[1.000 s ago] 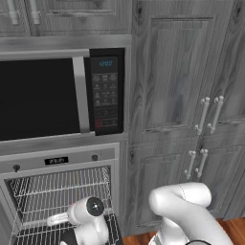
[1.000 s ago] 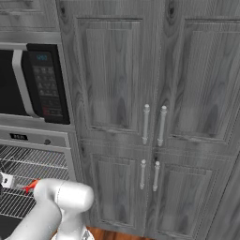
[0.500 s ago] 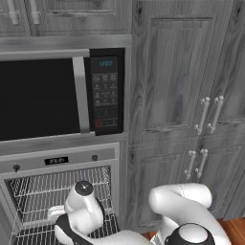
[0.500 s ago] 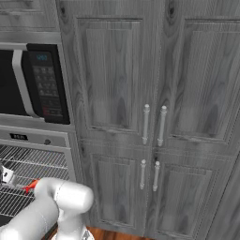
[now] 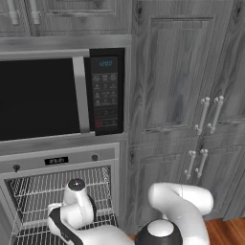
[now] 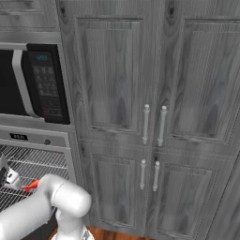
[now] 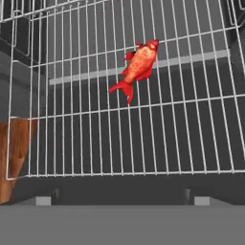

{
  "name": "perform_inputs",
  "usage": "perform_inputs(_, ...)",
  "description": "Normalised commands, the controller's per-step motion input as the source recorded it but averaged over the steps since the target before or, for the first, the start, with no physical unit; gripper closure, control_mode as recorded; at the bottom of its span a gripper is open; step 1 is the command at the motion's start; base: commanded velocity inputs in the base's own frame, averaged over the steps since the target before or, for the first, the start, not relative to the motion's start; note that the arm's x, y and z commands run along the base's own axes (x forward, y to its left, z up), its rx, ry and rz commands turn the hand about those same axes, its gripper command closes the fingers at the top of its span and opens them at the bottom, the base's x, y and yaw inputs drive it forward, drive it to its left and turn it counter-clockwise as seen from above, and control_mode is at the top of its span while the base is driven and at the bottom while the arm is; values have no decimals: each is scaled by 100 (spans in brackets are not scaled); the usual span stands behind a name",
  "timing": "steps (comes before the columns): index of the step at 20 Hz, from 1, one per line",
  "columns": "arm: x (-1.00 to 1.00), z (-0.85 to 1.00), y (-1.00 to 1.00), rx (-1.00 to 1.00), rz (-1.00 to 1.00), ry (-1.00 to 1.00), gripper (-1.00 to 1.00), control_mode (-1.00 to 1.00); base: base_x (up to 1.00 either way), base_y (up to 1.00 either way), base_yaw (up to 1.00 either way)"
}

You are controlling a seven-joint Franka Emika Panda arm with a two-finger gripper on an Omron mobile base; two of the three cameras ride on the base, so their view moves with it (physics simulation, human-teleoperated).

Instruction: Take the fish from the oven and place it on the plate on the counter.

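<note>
Fish: I see the fish [image 7: 137, 67] lying on a wire rack [image 7: 191, 124] in the upper middle of the hand view, head toward the upper right; a red sliver [image 6: 32, 186] shows at lower left of the right base view.
Oven: the oven [image 5: 57, 160] sits at lower left of the left base view, below the microwave [image 5: 62, 93].
Gripper: my gripper [image 7: 122, 201] has its jaws spread wide, holding nothing, apart from the fish.

Rack: a wire rack [image 7: 182, 139] inside the open oven [image 5: 57, 160].
On it: the fish [image 7: 137, 67], red-orange, lying flat and slanted across the wires.
</note>
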Motion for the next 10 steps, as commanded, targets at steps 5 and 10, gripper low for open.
perform_inputs(5,5,-50,-4,-1,-15,-5,-100,-100,0,0,0)
perform_inputs(10,15,-14,0,-1,-8,-14,-100,-100,0,0,0)
